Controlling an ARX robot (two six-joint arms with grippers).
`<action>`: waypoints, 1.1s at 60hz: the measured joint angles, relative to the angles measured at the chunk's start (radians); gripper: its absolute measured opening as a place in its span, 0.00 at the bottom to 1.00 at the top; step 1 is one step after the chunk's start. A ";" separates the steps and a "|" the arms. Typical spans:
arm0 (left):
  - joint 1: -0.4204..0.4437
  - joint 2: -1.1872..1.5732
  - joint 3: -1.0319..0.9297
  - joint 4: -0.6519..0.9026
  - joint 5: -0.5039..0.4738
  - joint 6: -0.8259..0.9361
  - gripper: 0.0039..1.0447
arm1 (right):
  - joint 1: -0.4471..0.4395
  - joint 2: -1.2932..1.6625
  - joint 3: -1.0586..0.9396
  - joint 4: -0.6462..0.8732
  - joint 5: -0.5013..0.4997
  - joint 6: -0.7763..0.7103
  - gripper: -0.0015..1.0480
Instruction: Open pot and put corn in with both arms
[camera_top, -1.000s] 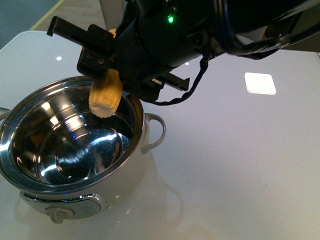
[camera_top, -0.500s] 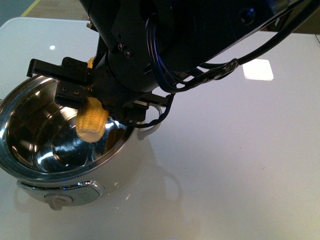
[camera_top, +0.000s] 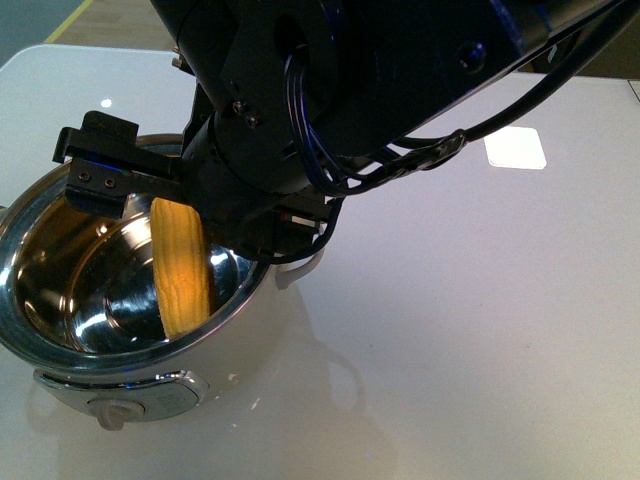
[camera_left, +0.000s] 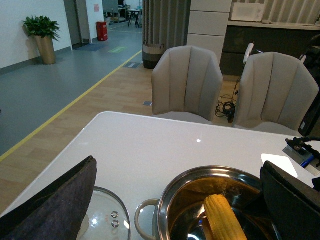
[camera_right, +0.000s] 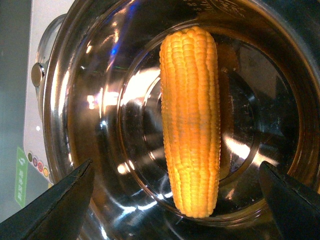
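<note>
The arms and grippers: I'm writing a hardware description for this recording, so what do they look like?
The right arm is a bulky glossy black housing with small screws, and black cables, one of them twisted, loop from it. Its gripper is boxy and black with flat dark fingers. The left gripper's fingers are dark, and one shows a grey felt-like surface. No markings are visible.

R arm (camera_top: 380, 90) angled steeply down, tool (camera_right: 175, 200) jaws spread wide, nothing gripped.

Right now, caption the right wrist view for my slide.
Corn cob lying inside the steel pot, seen between open fingers.
</note>
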 joint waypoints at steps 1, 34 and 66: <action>0.000 0.000 0.000 0.000 0.000 0.000 0.93 | -0.002 0.000 -0.002 0.003 -0.002 0.002 0.91; 0.000 0.000 0.000 0.000 0.000 0.000 0.93 | -0.298 -0.393 -0.312 0.130 0.026 0.015 0.91; 0.000 0.000 0.000 0.000 0.000 0.000 0.93 | -0.558 -1.014 -0.781 0.097 0.208 -0.390 0.91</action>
